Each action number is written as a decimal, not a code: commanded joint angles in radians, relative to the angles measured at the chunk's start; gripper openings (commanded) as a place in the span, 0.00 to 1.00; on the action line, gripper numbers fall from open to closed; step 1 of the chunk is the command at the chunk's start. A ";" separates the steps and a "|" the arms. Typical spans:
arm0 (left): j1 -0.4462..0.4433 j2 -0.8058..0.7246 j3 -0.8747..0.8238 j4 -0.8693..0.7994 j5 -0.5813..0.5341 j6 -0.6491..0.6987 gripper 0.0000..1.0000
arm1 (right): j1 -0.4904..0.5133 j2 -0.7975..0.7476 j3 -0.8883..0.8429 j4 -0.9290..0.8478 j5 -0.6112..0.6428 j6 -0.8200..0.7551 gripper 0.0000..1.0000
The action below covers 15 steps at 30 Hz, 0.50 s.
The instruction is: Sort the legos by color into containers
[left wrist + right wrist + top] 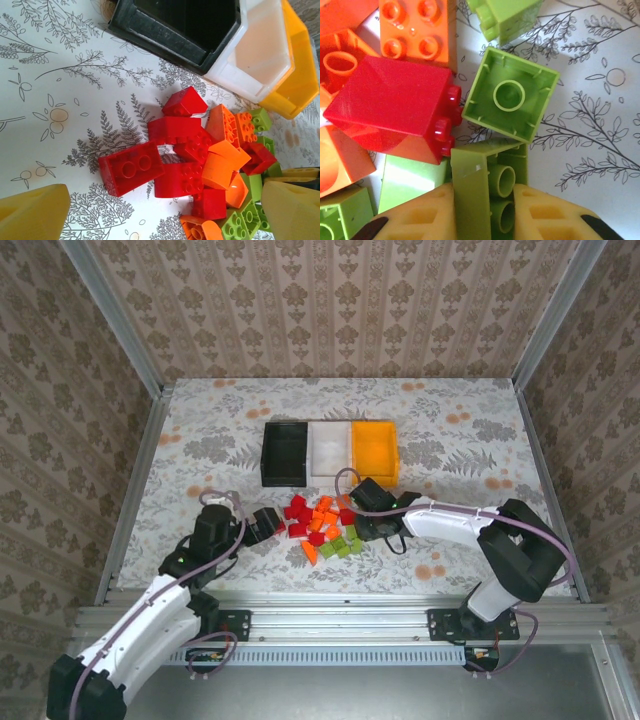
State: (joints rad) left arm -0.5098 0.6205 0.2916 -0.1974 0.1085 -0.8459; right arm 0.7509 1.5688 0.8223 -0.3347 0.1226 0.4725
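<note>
The legos (322, 528) lie in a pile of red, orange and light green bricks in front of the joined bins: black (285, 453), white (331, 448) and orange-yellow (375, 448). My left gripper (266, 525) sits at the pile's left edge, open. In the left wrist view its yellow fingers (32, 212) stand wide apart with a large red brick (131, 167) between them. My right gripper (485, 202) is at the pile's right side, shut on a light green brick (472, 170) held on edge, hollow underside showing. A red brick (390, 107) touches it.
The bins show in the left wrist view too, the black one (165, 30) nearest, all three looking empty. Metal rails and wallpapered walls (100, 390) fence the floral table. Loose green bricks (510, 95) lie just beyond the right gripper's fingers.
</note>
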 commanded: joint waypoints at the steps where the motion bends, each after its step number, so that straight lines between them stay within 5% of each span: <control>1: -0.006 -0.023 -0.014 -0.022 -0.006 -0.023 1.00 | -0.002 -0.006 -0.009 -0.021 0.056 0.003 0.22; 10: -0.012 0.017 -0.025 0.025 0.003 -0.028 1.00 | -0.022 -0.150 0.021 -0.080 0.082 -0.012 0.20; 15: -0.022 0.042 -0.028 0.058 0.008 -0.041 1.00 | -0.130 -0.122 0.146 -0.083 0.071 -0.058 0.21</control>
State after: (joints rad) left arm -0.5240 0.6540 0.2749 -0.1741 0.1093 -0.8650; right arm 0.6785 1.4376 0.8848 -0.4011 0.1753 0.4484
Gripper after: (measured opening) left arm 0.997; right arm 0.232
